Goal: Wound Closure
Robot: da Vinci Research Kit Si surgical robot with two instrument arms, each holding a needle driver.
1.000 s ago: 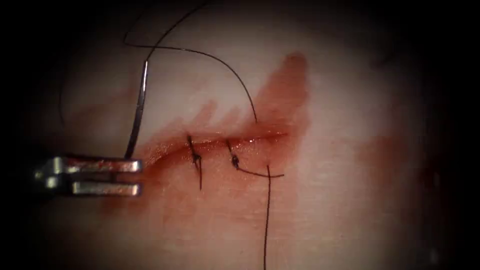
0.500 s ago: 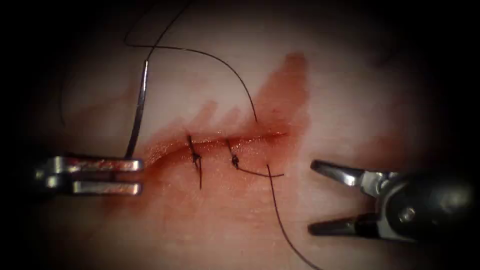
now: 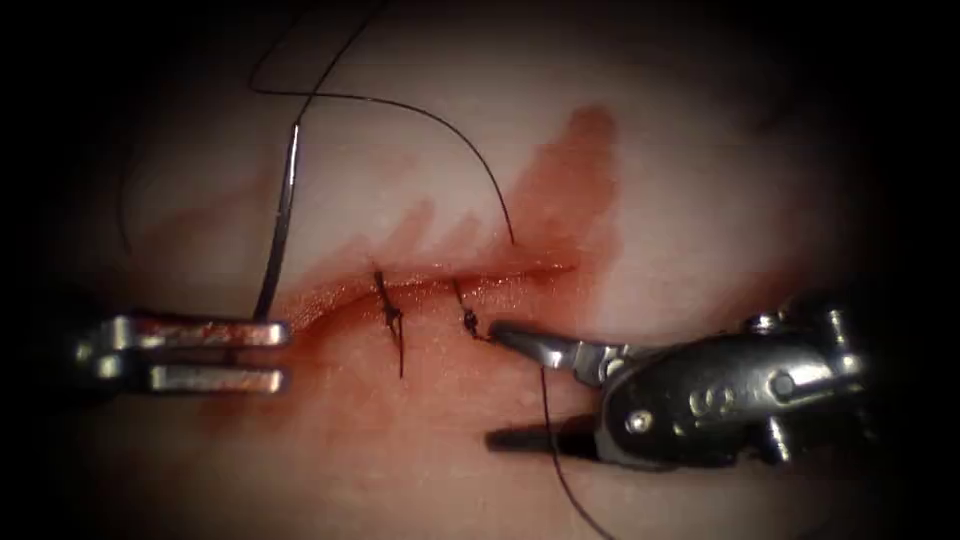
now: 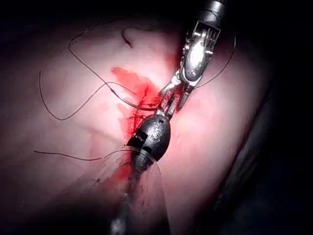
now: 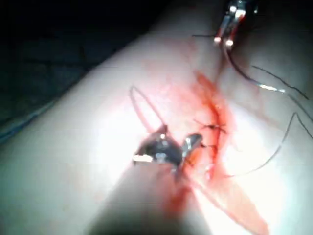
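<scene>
My left tool (image 3: pixel 280 354) sits left of the cut (image 3: pixel 520 270), shut on the curved needle (image 3: pixel 280 220) at its lower end. The needle stands free above the tissue (image 3: pixel 700 200). Thread (image 3: pixel 440 120) arcs from the needle's upper end into the tissue above the cut's right part, comes out below it and trails down. My right tool (image 3: pixel 492 384) lies right of and below the cut, holding nothing. It is open astride that lower thread, its upper jaw tip beside the right knot (image 3: pixel 468 320). In the right wrist view the left tool (image 5: pixel 222 39) holds the needle (image 5: pixel 244 76).
Two tied stitches cross the cut, the left one (image 3: pixel 390 315) with a short tail pointing down. Red fluid (image 3: pixel 570 180) spreads above and around the cut. A slack loop of thread (image 3: pixel 270 70) lies at the upper left.
The right tool came in from the right and moved left with open jaws, until it straddled the lower thread by the right knot. The thread below swung rightwards. Left tool and needle stayed still.
</scene>
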